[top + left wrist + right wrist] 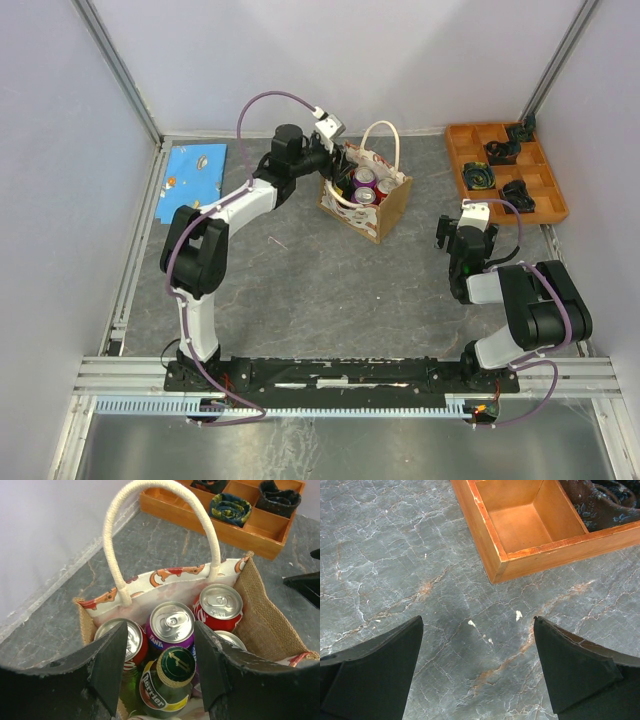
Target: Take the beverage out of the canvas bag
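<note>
Presently the canvas bag [365,195] stands upright on the far half of the bench [300,290], near the middle of its far edge, mouth open and one white rope handle [160,510] arching above it. All beverages are inside the bag. A green Perrier bottle [170,680] stands at the near side as the left wrist camera sees it, with a purple Fanta can [171,625] just behind it. A red cola can [218,605] sits to the right of the Fanta can, against the printed white panel. A second red can [132,640] sits to the left, partly hidden by a finger. A further can top [231,639] shows at the right; its label cannot be read.

The left gripper [160,645] hangs over the bag mouth with its jaws apart. The Perrier bottle's cap lies between the fingers, clear of both, and nothing is gripped.

The right gripper [477,622] hangs over bare bench near the right edge, jaws wide apart and empty, close to a corner of the orange compartment tray [505,170]. That tray occupies the far right corner and holds dark rolled fabric items [230,507]. A blue sheet [195,172] lies at the far left corner.
</note>
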Robot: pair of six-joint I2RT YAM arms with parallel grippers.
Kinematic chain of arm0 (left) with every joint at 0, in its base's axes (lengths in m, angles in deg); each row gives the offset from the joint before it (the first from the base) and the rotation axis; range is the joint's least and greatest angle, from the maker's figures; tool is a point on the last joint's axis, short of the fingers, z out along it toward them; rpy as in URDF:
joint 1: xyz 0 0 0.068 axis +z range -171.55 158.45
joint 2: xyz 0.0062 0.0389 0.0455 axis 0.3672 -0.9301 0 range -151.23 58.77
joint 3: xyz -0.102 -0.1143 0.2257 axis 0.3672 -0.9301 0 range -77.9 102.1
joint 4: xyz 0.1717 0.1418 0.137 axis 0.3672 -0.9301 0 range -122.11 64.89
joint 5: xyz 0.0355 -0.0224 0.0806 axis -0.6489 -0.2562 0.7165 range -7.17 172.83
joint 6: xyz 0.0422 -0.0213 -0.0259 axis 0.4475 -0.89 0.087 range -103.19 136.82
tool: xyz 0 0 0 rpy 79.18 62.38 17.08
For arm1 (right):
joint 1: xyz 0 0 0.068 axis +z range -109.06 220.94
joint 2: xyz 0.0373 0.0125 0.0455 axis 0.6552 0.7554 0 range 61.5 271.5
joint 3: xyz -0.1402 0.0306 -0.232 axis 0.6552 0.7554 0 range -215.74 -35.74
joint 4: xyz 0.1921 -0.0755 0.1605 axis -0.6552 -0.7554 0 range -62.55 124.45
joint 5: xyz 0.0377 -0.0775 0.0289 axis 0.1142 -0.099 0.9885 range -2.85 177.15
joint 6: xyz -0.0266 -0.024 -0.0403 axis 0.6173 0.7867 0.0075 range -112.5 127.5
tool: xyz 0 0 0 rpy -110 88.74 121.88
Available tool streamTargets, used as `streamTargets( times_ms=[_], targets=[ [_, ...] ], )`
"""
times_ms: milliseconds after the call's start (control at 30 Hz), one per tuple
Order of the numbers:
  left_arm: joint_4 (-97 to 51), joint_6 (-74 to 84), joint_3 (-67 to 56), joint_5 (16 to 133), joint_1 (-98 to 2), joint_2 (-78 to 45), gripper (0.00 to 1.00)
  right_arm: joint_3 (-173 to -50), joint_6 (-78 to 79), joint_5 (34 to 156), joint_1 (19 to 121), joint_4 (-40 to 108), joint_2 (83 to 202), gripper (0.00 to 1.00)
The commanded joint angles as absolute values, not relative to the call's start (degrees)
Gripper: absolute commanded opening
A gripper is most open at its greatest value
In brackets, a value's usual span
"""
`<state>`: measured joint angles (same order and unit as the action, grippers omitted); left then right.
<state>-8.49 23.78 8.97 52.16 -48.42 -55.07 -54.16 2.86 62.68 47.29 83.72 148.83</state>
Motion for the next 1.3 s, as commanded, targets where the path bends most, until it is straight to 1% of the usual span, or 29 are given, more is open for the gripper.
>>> streamTargets(
  times_ms=[0,300,733,767,800,933,967,1133,1267],
  targets=[
    [-2.3,26.4,6.7,49.2,-48.7,-54.3,0.63,-55.7,2.9,62.6,47.2,86.5,148.4,0.99],
    [-1.6,26.8,5.8,49.7,-48.7,-55.9,0.64,-55.7,2.8,62.6,47.3,86.5,148.4,0.99],
    [0.2,27.7,6.0,50.6,-48.7,-60.1,0.56,-55.6,2.9,62.6,47.3,86.5,148.4,0.99],
    [0.5,27.5,5.9,50.7,-48.7,-60.2,0.53,-55.6,2.9,62.6,47.2,86.5,148.4,0.99],
    [0.8,27.4,5.8,50.8,-48.7,-60.4,0.46,-55.7,2.9,62.5,47.3,86.5,148.4,0.99],
    [2.0,26.3,5.7,51.0,-48.7,-60.6,0.08,-55.6,2.8,62.5,47.2,86.5,148.3,0.99],
    [2.1,26.0,5.8,50.8,-48.7,-60.4,0.04,-55.7,2.9,62.5,47.3,86.5,148.4,0.99],
    [3.7,24.2,7.0,50.0,-48.7,-58.7,0.03,-55.6,2.8,62.5,47.3,86.5,148.4,0.99],
    [4.5,22.8,11.2,50.0,-48.7,-56.9,0.03,-55.7,2.9,62.6,47.2,86.5,148.4,0.99]
  ],
)
